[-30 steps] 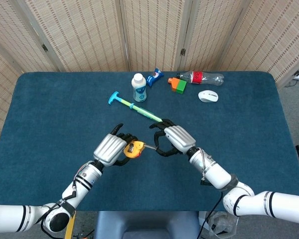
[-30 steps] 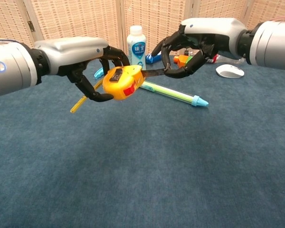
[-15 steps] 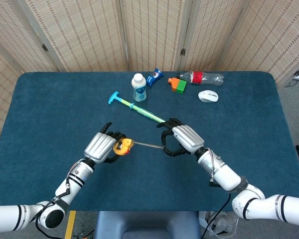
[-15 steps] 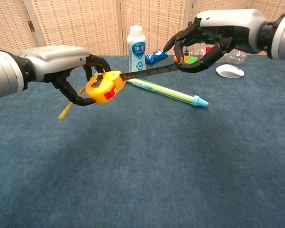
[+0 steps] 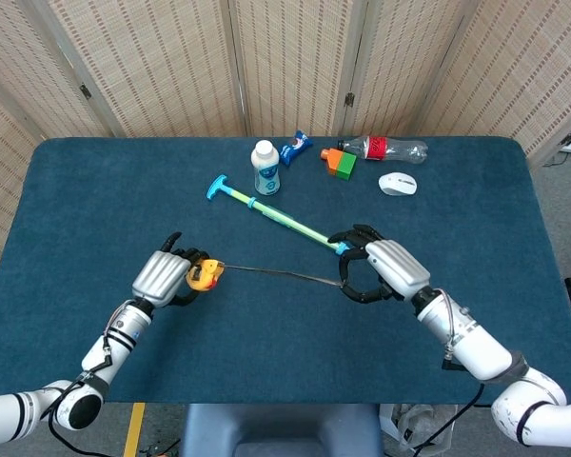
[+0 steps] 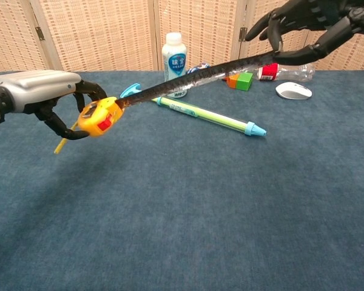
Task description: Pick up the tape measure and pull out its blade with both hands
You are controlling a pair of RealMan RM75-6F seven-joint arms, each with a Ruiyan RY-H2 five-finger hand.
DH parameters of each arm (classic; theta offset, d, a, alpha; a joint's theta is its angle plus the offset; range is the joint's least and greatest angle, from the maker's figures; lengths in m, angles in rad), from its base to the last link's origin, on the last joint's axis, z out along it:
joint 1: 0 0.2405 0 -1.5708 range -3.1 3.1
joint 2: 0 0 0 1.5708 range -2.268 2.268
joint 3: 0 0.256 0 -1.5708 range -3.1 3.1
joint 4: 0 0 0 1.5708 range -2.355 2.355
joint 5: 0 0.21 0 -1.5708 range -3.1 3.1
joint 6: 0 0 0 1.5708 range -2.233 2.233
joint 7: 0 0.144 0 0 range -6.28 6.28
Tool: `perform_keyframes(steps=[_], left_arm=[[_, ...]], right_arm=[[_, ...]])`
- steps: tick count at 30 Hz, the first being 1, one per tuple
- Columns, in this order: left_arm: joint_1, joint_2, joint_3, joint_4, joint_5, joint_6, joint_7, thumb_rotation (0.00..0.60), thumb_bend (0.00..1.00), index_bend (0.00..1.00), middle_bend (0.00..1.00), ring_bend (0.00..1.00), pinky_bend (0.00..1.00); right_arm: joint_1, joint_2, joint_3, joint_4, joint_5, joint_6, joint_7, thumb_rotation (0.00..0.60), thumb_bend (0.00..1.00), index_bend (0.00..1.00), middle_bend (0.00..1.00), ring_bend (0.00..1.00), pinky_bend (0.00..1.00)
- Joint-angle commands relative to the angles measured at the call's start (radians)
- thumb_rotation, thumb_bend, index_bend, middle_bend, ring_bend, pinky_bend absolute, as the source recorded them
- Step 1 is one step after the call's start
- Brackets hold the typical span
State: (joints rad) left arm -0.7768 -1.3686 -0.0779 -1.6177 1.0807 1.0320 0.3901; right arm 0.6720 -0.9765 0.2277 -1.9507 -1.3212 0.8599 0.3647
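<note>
My left hand (image 5: 162, 277) (image 6: 45, 97) grips the yellow tape measure (image 5: 202, 276) (image 6: 99, 116) above the blue table, left of centre. Its dark blade (image 5: 278, 274) (image 6: 194, 74) runs out to the right in a long straight line. My right hand (image 5: 381, 269) (image 6: 309, 24) pinches the blade's end between thumb and finger, with the other fingers spread. In the chest view the blade rises from the case toward the upper right corner, where the right hand is partly cut off by the frame.
A green and blue stick-shaped tool (image 5: 271, 211) (image 6: 209, 115) lies diagonally just behind the blade. Farther back stand a white bottle (image 5: 265, 167) (image 6: 175, 57), a blue wrapper (image 5: 295, 148), orange and green blocks (image 5: 340, 161) (image 6: 239, 80), a plastic bottle (image 5: 385, 149) and a white mouse (image 5: 398, 184) (image 6: 293, 90).
Both hands have moved apart, the left one leftward with the case and the right one rightward with the blade's end. The drawn-out blade is much longer now.
</note>
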Motion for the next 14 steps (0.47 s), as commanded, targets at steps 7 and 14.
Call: perform_keyframes(steps=[7, 14], left_arm=[[0.023, -0.004, 0.002, 0.050, 0.030, -0.016, -0.040, 0.600, 0.38, 0.47, 0.48, 0.38, 0.05], [0.033, 0.000, -0.001, 0.083, 0.085, -0.024, -0.098, 0.600, 0.38, 0.47, 0.48, 0.38, 0.04]], right_arm=[[-0.089, 0.171, -0.022, -0.055, -0.146, 0.063, 0.206, 0.600, 0.53, 0.61, 0.22, 0.14, 0.00], [-0.125, 0.228, -0.040, -0.033, -0.207, 0.106, 0.303, 0.600, 0.54, 0.61, 0.22, 0.13, 0.00]])
